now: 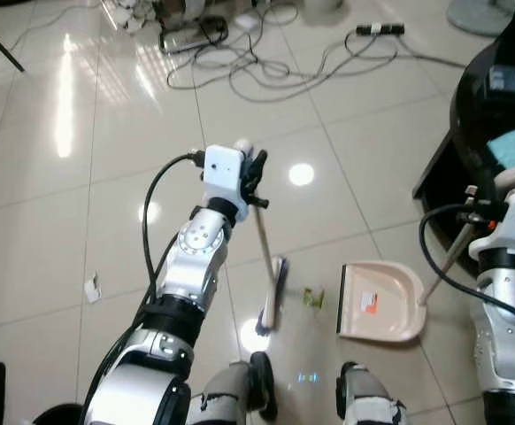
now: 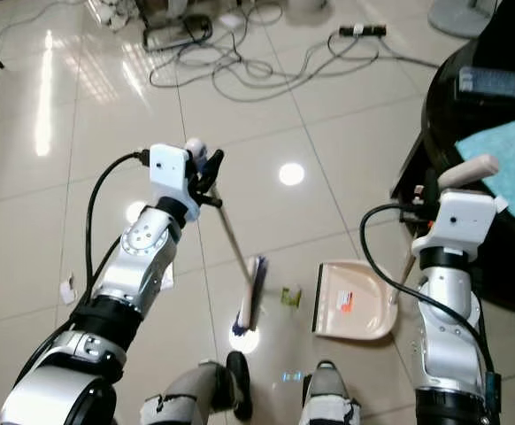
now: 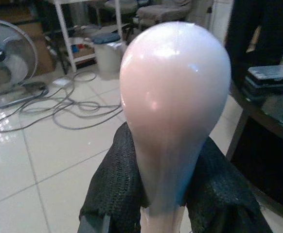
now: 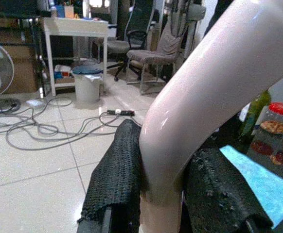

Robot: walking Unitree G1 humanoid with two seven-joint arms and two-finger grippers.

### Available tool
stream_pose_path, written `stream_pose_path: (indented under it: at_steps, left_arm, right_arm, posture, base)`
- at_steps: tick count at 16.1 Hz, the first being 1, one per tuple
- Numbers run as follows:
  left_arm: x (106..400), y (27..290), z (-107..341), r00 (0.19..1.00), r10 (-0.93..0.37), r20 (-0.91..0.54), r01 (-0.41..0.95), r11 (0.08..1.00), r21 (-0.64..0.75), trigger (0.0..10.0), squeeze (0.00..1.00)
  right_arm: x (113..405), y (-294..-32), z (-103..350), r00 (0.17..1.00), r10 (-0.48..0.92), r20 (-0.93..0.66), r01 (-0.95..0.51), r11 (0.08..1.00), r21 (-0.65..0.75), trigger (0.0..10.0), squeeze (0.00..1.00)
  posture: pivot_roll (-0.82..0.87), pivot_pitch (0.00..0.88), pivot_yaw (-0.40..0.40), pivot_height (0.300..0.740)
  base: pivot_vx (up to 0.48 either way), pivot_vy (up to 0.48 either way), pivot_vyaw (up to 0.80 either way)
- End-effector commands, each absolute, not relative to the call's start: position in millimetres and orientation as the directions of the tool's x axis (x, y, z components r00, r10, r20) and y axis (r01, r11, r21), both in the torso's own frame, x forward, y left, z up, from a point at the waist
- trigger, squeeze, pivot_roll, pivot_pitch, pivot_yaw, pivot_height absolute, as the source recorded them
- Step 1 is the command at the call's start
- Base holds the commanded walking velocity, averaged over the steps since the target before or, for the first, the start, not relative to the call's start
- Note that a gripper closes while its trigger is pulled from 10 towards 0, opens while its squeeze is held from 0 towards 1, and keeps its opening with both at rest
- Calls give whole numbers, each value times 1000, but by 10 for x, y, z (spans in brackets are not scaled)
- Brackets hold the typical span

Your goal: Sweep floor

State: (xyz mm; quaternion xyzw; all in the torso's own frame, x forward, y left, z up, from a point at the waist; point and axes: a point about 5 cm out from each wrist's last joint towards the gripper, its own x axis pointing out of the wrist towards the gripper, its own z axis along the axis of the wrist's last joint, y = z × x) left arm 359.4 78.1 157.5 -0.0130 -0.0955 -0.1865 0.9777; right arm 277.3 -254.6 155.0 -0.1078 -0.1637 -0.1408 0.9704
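My left gripper (image 1: 256,173) is shut on the top of a pale pink broom handle (image 3: 173,111). The broom slants down to its blue-bristled head (image 1: 273,305) on the tile floor, just in front of my feet. A small yellowish scrap of litter (image 1: 312,297) lies between the broom head and a beige dustpan (image 1: 380,303). The dustpan's mouth faces the scrap. My right gripper (image 2: 434,190) is shut on the dustpan's long curved handle (image 4: 204,92). A white paper scrap (image 1: 91,288) lies on the floor to my left.
A dark round table (image 1: 492,97) with a teal cloth (image 2: 505,159) stands close on my right. Tangled cables (image 1: 257,66) and a power strip (image 1: 380,29) lie on the floor ahead. A standing fan (image 3: 10,58) and a bin (image 4: 88,82) are farther off.
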Motion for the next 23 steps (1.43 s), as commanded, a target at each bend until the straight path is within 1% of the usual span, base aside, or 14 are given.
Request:
stream_pose_path:
  at_steps: [1, 4, 5, 6, 8, 10, 15, 16, 18, 19, 20, 21, 22, 23]
  left_arm:
    - [3601, 824, 1566, 910, -364, 198, 365, 930, 29, 10000, 0]
    - [3590, 869, 1566, 898, -381, 219, 377, 924, 62, 10000, 0]
    - [3581, 877, 1561, 894, -380, 238, 384, 923, 34, 10000, 0]
    - [3576, 872, 1548, 894, -379, 240, 387, 922, 18, 10000, 0]
    - [3567, 828, 1507, 890, -391, 233, 399, 917, 13, 10000, 0]
    - [3539, 739, 1480, 878, -420, 232, 433, 902, -6, 10000, 0]
    - [3534, 635, 1417, 873, -447, 196, 459, 888, -18, 10000, 0]
    - [3536, 614, 1442, 874, -438, 211, 456, 889, -42, 10000, 0]
    - [3551, 543, 1601, 848, -442, 291, 488, 866, -108, 10000, 0]
    - [3587, 469, 1770, 833, -429, 349, 509, 841, -184, 10000, 0]
    - [3600, 441, 1829, 828, -424, 367, 517, 830, -208, 10000, 0]
    - [3619, 374, 1960, 812, -418, 407, 542, 798, -263, 10000, 0]
    - [3625, 350, 2011, 806, -415, 423, 553, 784, -284, 10000, 0]
    - [3640, 302, 2197, 773, -414, 481, 590, 748, -305, 10000, 0]
  right_arm:
    - [2793, -2514, 1518, 912, -199, 358, 281, 940, -192, 10000, 0]
    - [2817, -2433, 1428, 910, -186, 370, 270, 944, -190, 10000, 0]
    - [2841, -2360, 1414, 902, -187, 389, 268, 949, -165, 10000, 0]
    - [2860, -2307, 1405, 899, -183, 398, 263, 952, -158, 10000, 0]
    - [2903, -2186, 1379, 892, -176, 417, 262, 952, -160, 10000, 0]
    - [2890, -2063, 1426, 852, -195, 486, 302, 941, -151, 10000, 0]
    - [2909, -1955, 1281, 866, -202, 458, 314, 932, -181, 10000, 0]
    - [2907, -1946, 1264, 868, -208, 450, 315, 932, -177, 10000, 0]
    - [2913, -1921, 1244, 873, -212, 440, 315, 933, -175, 10000, 0]
    - [2920, -1900, 1241, 875, -211, 436, 312, 934, -172, 10000, 0]
    - [2922, -1895, 1241, 875, -211, 435, 311, 935, -171, 10000, 0]
    - [2922, -1895, 1235, 875, -211, 435, 310, 935, -169, 10000, 0]
    - [2922, -1897, 1232, 876, -211, 434, 310, 936, -170, 10000, 0]
    - [2927, -1900, 1223, 879, -210, 428, 307, 936, -171, 10000, 0]
  posture:
    - [-22, 403, 180, 740]
    - [0, 397, 203, 740]
    - [10, 402, 226, 740]
    - [11, 406, 226, 740]
    - [23, 424, 220, 740]
    - [37, 403, 248, 740]
    - [44, 404, 258, 740]
    - [40, 401, 259, 740]
    - [23, 402, 252, 740]
    - [11, 404, 240, 740]
    - [11, 404, 240, 740]
    - [6, 400, 233, 740]
    - [6, 400, 233, 740]
    - [2, 402, 230, 740]
  base:
    - [0, 0, 0]
    - [0, 0, 0]
    - [0, 0, 0]
    - [0, 0, 0]
    - [0, 0, 0]
    - [0, 0, 0]
    - [0, 0, 0]
    - [0, 0, 0]
    - [0, 0, 0]
    - [0, 0, 0]
    - [0, 0, 0]
    - [0, 0, 0]
    - [0, 0, 0]
    - [0, 0, 0]
